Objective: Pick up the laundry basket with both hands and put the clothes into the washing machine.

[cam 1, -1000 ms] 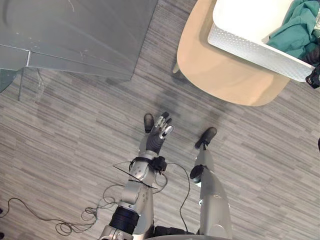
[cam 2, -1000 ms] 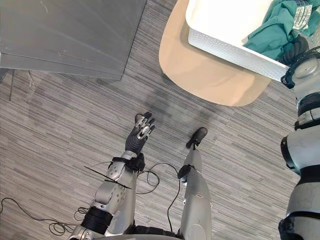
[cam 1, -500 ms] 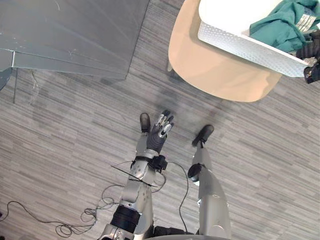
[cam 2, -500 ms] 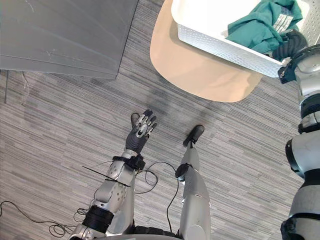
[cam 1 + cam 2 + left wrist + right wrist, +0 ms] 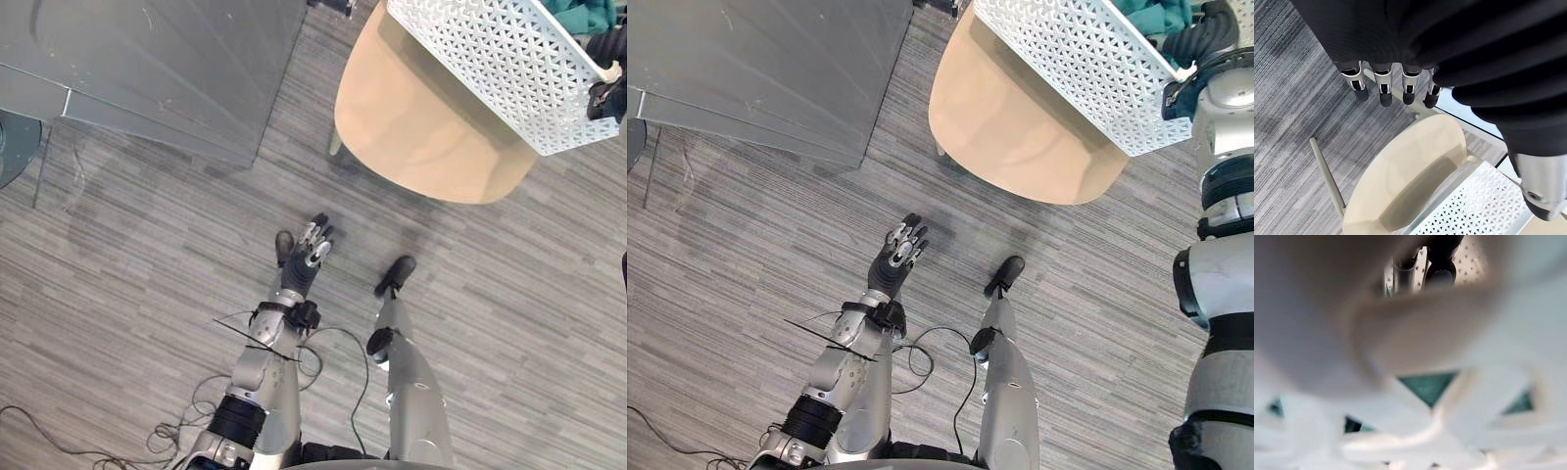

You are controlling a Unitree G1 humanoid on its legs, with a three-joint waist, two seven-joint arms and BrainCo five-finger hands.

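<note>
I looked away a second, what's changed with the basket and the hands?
The white laundry basket has tipped up at the right hand: its perforated side now faces the camera where its inside showed before, and less of the green clothes shows. The left hand stays open and idle; the wooden chair is unmoved.

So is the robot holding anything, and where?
The left hand holds nothing. The right hand is at the rim of the laundry basket, gripping it.
</note>
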